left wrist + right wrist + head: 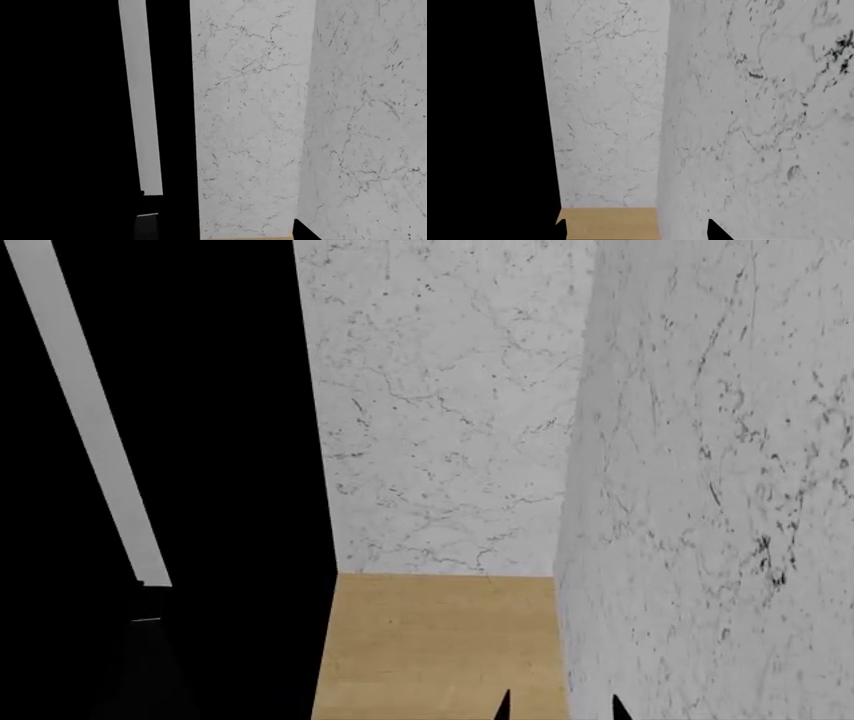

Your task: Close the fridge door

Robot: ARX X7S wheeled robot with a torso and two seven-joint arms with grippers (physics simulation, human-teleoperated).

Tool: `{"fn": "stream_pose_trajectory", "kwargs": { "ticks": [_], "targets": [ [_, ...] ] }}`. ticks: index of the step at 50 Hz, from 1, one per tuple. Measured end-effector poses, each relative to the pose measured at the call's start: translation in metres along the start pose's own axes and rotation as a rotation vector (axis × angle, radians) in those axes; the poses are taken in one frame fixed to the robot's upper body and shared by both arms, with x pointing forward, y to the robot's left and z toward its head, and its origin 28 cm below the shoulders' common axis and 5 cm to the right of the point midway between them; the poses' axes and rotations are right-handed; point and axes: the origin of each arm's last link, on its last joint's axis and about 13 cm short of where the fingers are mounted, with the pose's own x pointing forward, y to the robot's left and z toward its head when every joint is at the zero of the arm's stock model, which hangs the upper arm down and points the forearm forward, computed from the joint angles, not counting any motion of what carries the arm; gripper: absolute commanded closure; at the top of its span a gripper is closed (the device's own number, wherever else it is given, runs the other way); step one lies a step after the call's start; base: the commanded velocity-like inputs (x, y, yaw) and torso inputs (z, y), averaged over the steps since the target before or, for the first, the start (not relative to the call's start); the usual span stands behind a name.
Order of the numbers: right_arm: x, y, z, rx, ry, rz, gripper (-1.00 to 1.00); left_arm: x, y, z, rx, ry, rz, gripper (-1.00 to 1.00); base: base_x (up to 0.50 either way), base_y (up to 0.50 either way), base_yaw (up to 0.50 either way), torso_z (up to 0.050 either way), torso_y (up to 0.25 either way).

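The tall glossy black fridge door (200, 440), with its grey-white lining strip (94, 420), fills the head view's left beside white marble walls (441, 420). This looks like the approach step; neither gripper's opening can be told. Next, an arm must reach the door and push.

The fridge door (200, 440) runs off the top, bottom and left of my head view, its handle nowhere visible. Of my right claw (637, 231) I see only two dark tips at the frame's edge; both arms are out of sight.
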Motion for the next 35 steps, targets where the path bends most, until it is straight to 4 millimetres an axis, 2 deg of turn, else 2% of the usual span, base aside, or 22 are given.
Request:
{"fn": "stream_pose_trajectory", "kwargs": {
  "ticks": [11,17,25,35],
  "targets": [
    [0.001,0.001,0.000,0.000,-0.002,0.007,-1.00,-0.001,0.001,0.002,-0.008,-0.003,0.015,-1.00,0.00,0.00,0.00,0.000,0.000],
    [0.002,0.001,0.000,0.002,-0.002,0.010,-1.00,-0.004,0.008,0.007,-0.025,-0.013,0.074,-1.00,0.00,0.00,0.01,0.000,0.002],
    [0.002,0.001,-0.001,0.005,-0.001,0.011,-1.00,-0.007,0.039,0.018,-0.026,-0.031,0.252,-1.00,0.00,0.00,0.01,0.000,0.001],
    [0.001,-0.001,-0.002,0.011,-0.003,0.008,-1.00,-0.006,0.080,0.041,0.021,-0.057,0.446,-1.00,0.00,0.00,0.00,0.000,0.001]
  ]
}}
